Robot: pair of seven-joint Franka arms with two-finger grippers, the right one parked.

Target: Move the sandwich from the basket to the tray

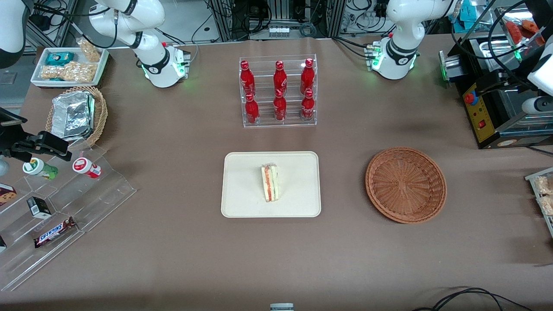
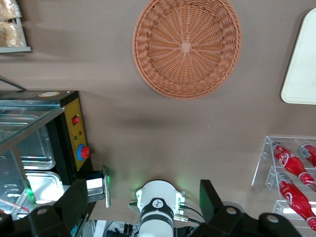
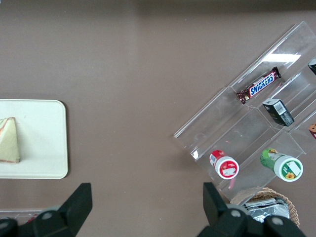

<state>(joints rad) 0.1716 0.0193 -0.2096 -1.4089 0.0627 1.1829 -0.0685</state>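
Note:
The sandwich [image 1: 270, 182], a wedge with orange-red and green layers, stands on the cream tray [image 1: 242, 207] near the table's middle; the parked arm's wrist view also shows the sandwich [image 3: 9, 140] on the tray [image 3: 44, 148]. The reddish-brown basket [image 1: 406, 185] lies empty beside the tray, toward the working arm's end. My gripper [image 2: 143, 190] hangs high above the table, over the ground between the basket [image 2: 186, 47] and the arm's own base [image 2: 158, 202]. It is open, with its dark fingers [image 2: 74, 200] wide apart and nothing between them. Two corners of the tray [image 2: 301, 64] show in that view.
A clear rack of red bottles [image 1: 278, 90] stands farther from the front camera than the tray. A machine with a yellow panel [image 1: 484, 112] sits at the working arm's end. At the parked arm's end are a clear snack stand [image 1: 56, 203], a tan basket with foil [image 1: 77, 114] and a white snack tray [image 1: 69, 65].

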